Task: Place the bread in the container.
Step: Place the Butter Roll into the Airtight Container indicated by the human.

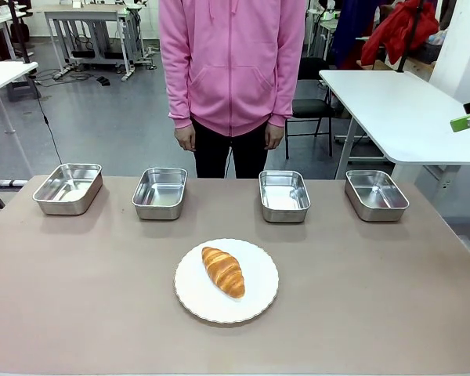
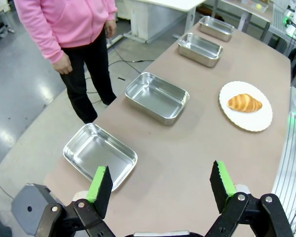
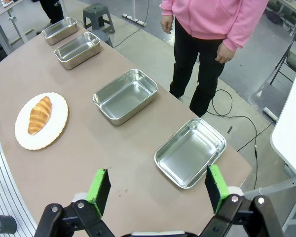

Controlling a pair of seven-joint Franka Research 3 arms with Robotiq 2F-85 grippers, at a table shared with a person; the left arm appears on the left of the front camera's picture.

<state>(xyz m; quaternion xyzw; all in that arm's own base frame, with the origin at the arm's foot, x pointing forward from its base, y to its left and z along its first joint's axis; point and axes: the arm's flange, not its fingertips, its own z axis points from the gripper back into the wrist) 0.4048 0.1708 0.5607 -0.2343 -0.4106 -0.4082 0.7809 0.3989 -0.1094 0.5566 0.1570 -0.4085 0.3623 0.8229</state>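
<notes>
Left gripper (image 2: 160, 170) and right gripper (image 3: 156, 172) stand wide, empty; pinch the centre-frame bread (image 1: 223, 271) hard and you may crush it.

Croissant (image 1: 223, 271): glossy golden-brown crust, ridged. Plate (image 1: 194, 301): smooth white, faint sheen. Leftmost pan (image 1: 63, 207) through rightmost pan (image 1: 374, 213), four in all: bare polished metal, reflective floors, duller satin walls. Tabletop (image 1: 376, 298): matt grey-brown, smooth, no glare. Person's hoodie (image 1: 231, 55): soft pink cloth, matt. Left gripper (image 2: 160, 178): matt green pads (image 2: 95, 186) on black fingers. Floor (image 1: 110, 117): grey, slight shine.
</notes>
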